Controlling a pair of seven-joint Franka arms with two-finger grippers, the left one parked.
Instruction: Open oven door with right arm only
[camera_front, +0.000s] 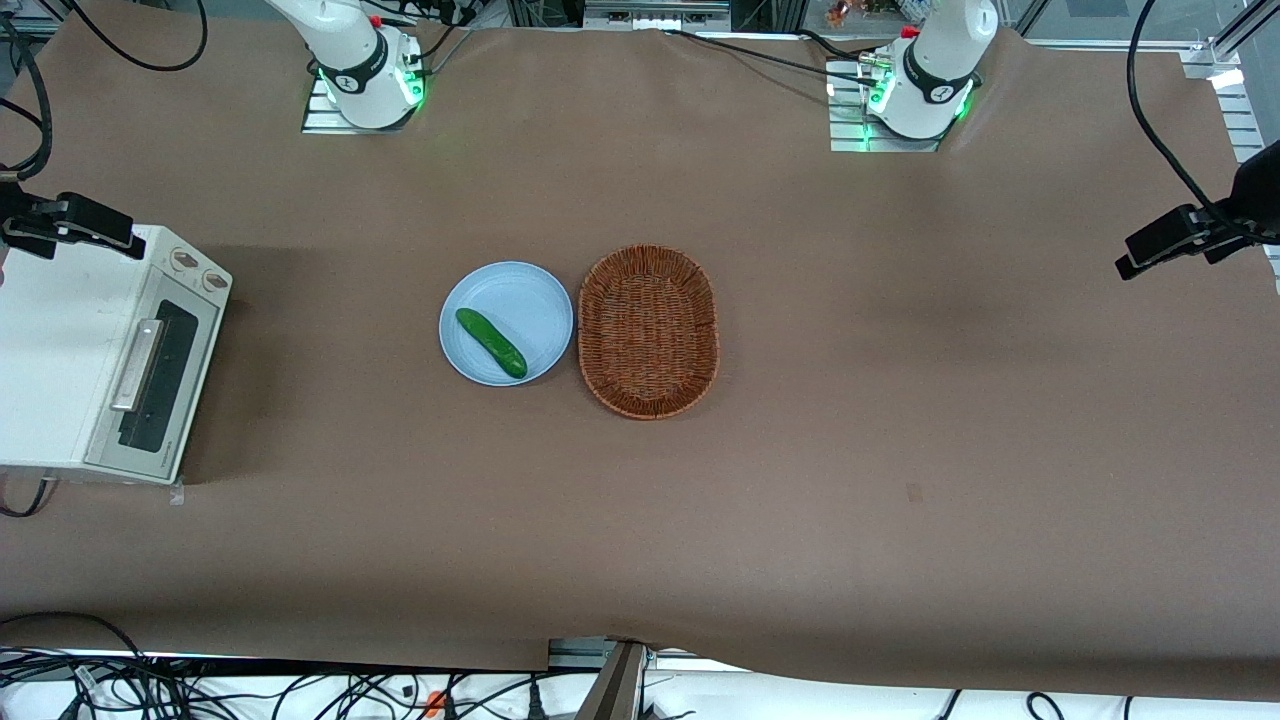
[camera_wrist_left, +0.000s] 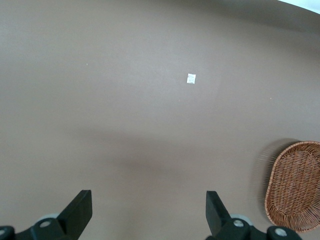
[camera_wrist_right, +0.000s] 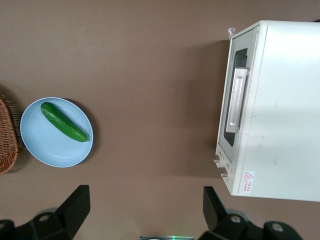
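The gripper (camera_wrist_right: 142, 210) hangs high over bare brown bench (camera_front: 330, 420), its 2 fingers (camera_wrist_right: 75, 202) wide apart, with nothing between it and the shut oven door (camera_front: 158, 372). In front of the door the bench lies bare. The blue plate (camera_front: 520, 290) with the cucumber (camera_front: 491, 342) and the basket (camera_front: 648, 330) sit well apart from the oven, near the middle of the bench.

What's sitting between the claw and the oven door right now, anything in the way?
Nothing visible. The open claw hangs above bare brown table, and the oven door is shut with its handle exposed. The plate with the cucumber and the basket lie near the middle of the table, off the path.
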